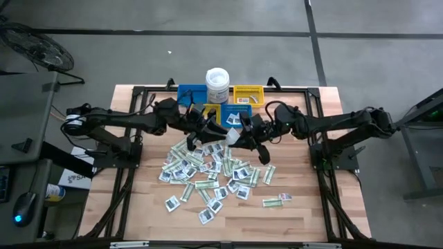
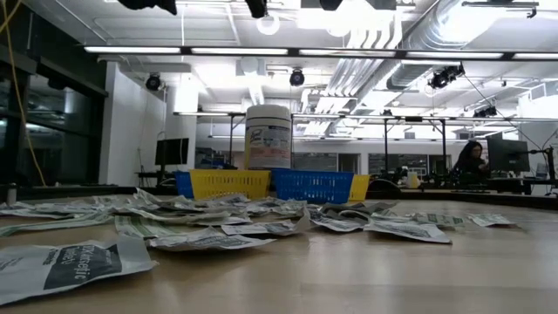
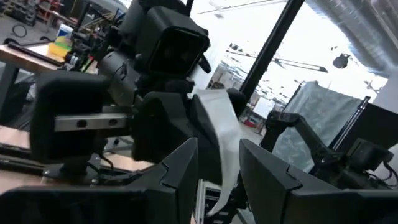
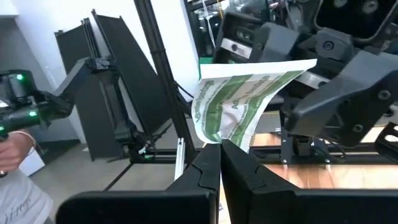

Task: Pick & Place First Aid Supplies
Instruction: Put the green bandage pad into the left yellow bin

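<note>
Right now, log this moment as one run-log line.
right gripper: shut on green-and-white strip packet, raised | left gripper: open, facing it mid-air | packets pile: on table | bins: behind

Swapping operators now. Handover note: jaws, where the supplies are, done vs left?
Right gripper: jaws shut on a green-and-white strip packet, held up above the table's far middle.
Left gripper: jaws apart around the same packet's white side, not clearly gripping.
Pile of packets lies loose on the table.
Yellow bins and blue bins stand beside the white tub at the far edge; contents unclear.
Left: nearly the whole pile.
</note>
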Action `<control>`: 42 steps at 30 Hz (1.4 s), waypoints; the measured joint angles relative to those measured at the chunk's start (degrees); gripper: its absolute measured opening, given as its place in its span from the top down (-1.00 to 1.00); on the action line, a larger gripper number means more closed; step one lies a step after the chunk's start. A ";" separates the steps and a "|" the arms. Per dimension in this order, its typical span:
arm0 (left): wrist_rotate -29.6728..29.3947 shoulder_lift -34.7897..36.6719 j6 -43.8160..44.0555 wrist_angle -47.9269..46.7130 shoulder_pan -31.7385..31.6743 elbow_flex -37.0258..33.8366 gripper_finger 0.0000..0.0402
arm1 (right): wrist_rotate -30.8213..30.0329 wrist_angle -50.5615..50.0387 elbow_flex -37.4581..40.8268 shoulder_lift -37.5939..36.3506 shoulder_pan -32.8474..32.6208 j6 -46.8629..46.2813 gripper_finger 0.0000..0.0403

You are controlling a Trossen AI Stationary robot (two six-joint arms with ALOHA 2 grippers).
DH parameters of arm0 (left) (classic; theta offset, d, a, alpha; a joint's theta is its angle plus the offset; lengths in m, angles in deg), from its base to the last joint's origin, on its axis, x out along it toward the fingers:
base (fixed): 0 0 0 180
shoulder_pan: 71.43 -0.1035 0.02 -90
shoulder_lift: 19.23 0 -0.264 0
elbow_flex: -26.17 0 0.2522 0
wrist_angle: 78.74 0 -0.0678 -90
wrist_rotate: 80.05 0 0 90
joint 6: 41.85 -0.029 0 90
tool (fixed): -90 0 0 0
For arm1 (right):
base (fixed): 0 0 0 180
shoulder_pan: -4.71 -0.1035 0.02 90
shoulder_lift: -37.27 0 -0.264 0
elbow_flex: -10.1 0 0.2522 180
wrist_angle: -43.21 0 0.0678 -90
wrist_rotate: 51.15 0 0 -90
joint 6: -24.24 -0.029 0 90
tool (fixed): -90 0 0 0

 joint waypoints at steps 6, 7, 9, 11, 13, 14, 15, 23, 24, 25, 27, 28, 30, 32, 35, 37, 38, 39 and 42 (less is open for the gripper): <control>0.54 -2.52 0.15 -0.10 0.00 2.57 0.40 | 1.44 -1.47 0.00 0.00 1.61 -0.06 1.00; 0.55 -2.94 0.13 -0.15 0.00 2.87 0.40 | 1.69 -1.86 0.00 0.00 1.87 -0.13 1.00; 0.62 -3.23 0.13 -0.17 0.00 3.43 0.42 | 2.35 -2.77 0.00 0.00 2.27 -0.55 1.00; 0.64 -3.32 0.01 0.19 0.00 3.83 0.49 | 3.30 -3.28 0.00 0.00 2.75 -1.16 1.00; 0.31 -3.36 -0.71 0.00 0.00 3.86 0.61 | 4.56 -3.93 0.00 0.00 3.15 -1.49 1.00; 0.14 -3.38 -1.12 -0.14 0.00 3.86 0.69 | 5.01 -4.29 0.00 0.00 3.32 -1.53 1.00; -0.05 -3.40 -1.50 -0.12 0.00 3.86 0.78 | 5.05 -4.52 0.00 0.00 3.33 -1.53 1.00; -2.46 -3.40 -4.13 -0.95 0.00 3.86 0.99 | 6.43 -4.76 0.00 0.00 4.64 -4.22 0.91; -3.05 -3.40 -4.44 -0.97 0.00 3.86 0.98 | 8.16 -4.69 0.00 0.00 5.24 -4.62 0.86; -3.57 -3.40 -4.91 -1.05 -0.01 3.86 0.99 | 10.06 -4.69 0.00 0.00 5.89 -5.43 0.79; -4.34 -3.40 -5.27 -1.40 -0.07 3.86 0.99 | 12.53 -4.67 0.00 -0.02 7.20 -7.13 0.64; -4.73 -3.40 -5.30 -1.78 -0.46 3.86 0.99 | 13.36 -4.74 0.00 -0.04 7.88 -7.60 0.55; -6.12 -3.36 -5.42 -3.62 -1.12 3.86 0.99 | 13.78 -5.51 0.00 -0.10 9.37 -8.26 0.39; -8.87 -3.18 -6.17 -7.31 -2.16 3.86 0.99 | 13.57 -7.54 0.00 -0.64 11.06 -8.44 0.23; -14.37 -1.72 -7.72 -16.27 -4.40 3.86 0.99 | 9.59 -13.23 0.00 -2.40 13.60 -7.54 0.08; -19.74 -0.55 -8.17 -24.33 -6.10 3.88 1.00 | 5.67 -18.15 0.00 -3.84 15.22 -5.88 0.03; -22.60 -0.11 -8.15 -28.72 -6.96 3.88 1.00 | 3.23 -20.65 0.00 -4.56 15.96 -5.36 0.02; -25.00 -0.06 -7.94 -32.59 -7.80 3.86 1.00 | 1.17 -22.86 0.00 -5.24 16.65 -4.92 0.01; -27.96 -0.08 -7.26 -41.04 -11.17 3.84 1.00 | -3.46 -27.77 0.00 -6.92 18.20 -4.02 0.01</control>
